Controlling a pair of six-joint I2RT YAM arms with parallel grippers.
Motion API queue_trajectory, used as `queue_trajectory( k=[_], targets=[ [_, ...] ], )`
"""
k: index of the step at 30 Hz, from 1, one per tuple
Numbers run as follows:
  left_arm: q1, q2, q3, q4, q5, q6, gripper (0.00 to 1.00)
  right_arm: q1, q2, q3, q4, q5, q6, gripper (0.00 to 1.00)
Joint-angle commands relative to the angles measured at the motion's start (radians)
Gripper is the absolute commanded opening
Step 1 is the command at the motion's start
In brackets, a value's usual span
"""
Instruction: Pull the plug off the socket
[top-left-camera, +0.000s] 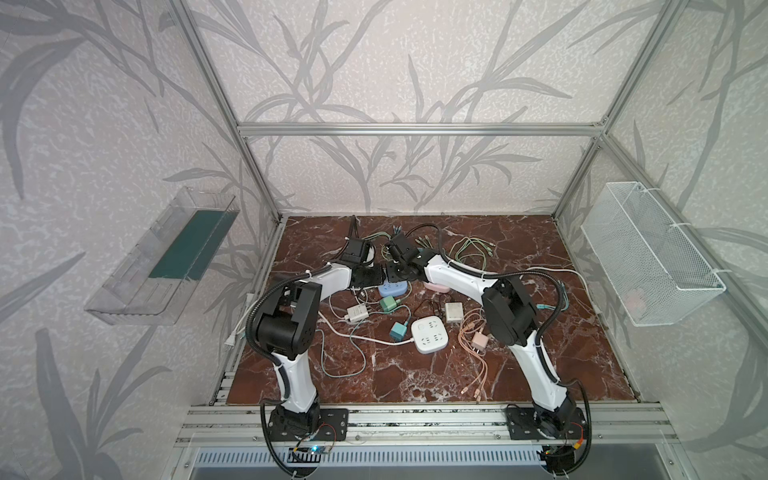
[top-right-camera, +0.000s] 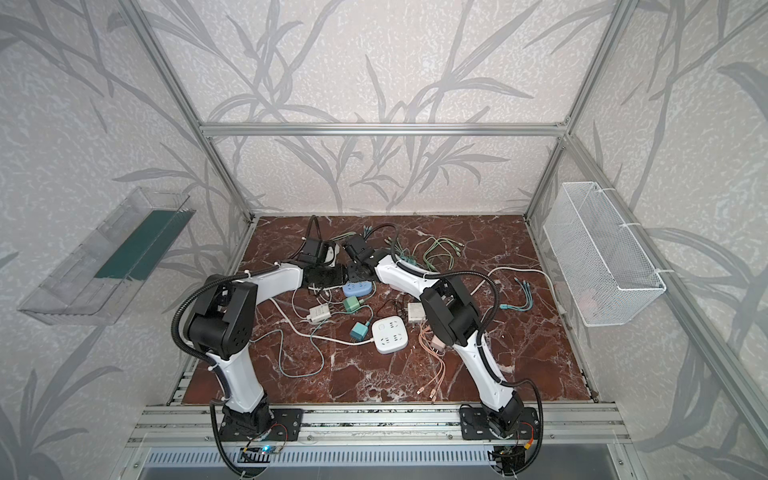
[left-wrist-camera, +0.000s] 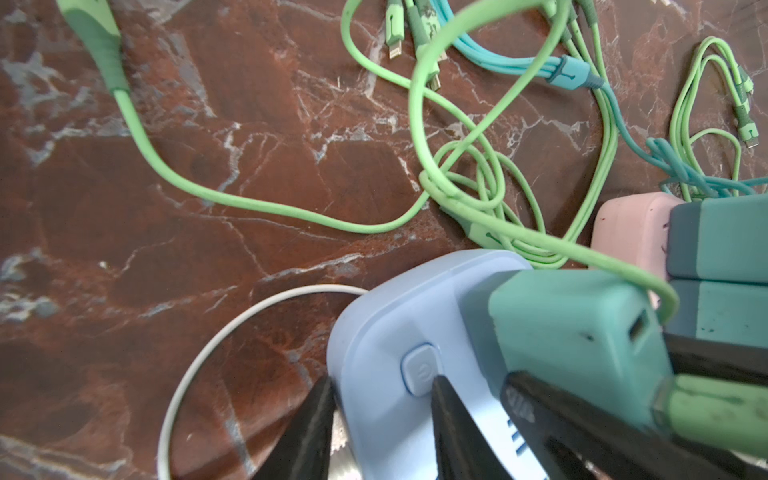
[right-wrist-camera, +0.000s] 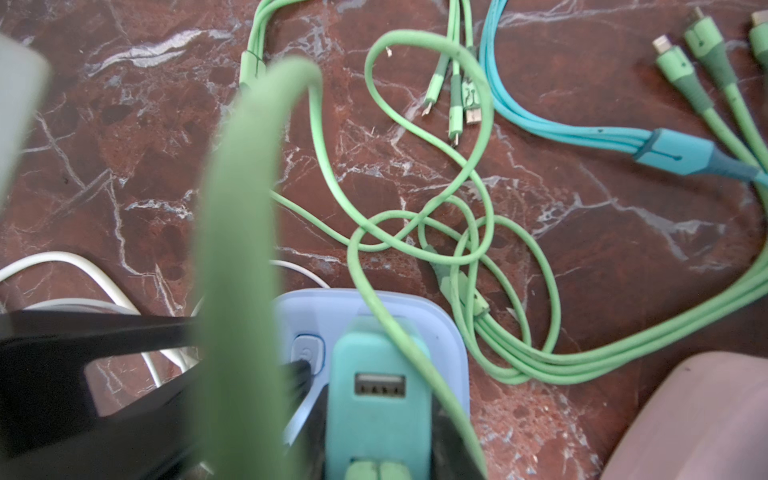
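- The blue socket (left-wrist-camera: 399, 316) lay mid-bench (top-left-camera: 519, 374), under both wrists, with the teal plug (left-wrist-camera: 573, 332) seated in its face.
- My left pincer (left-wrist-camera: 380, 390) was clamped narrow on the socket's button end. I judged it should bear down hard.
- My right pincer (right-wrist-camera: 378, 436) gripped the plug's sides. A straight pull, no rocking, seemed best.
- The green cable (right-wrist-camera: 237, 249) hung slack over it, a likely snag.

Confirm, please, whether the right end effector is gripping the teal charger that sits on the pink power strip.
Not quite: the teal charger sits on the light blue power strip, not the pink power strip, which lies off to the side, as the right wrist view shows. The right end effector does grip the charger.
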Motion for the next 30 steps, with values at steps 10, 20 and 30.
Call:
queue_trajectory(
  k=[10, 20, 30],
  targets=[
    [0.004, 0.068, -0.032, -0.204, -0.084, 0.029, 0.39, 0.025, -0.078, 0.072, -0.023, 0.061, -0.044, 0.24],
    [0.004, 0.072, -0.033, -0.199, -0.076, 0.028, 0.39, 0.042, -0.037, 0.126, -0.069, 0.102, -0.085, 0.26],
    [0.004, 0.063, -0.032, -0.177, -0.037, 0.008, 0.39, 0.061, 0.022, 0.164, -0.129, 0.155, -0.112, 0.27]
  ],
)
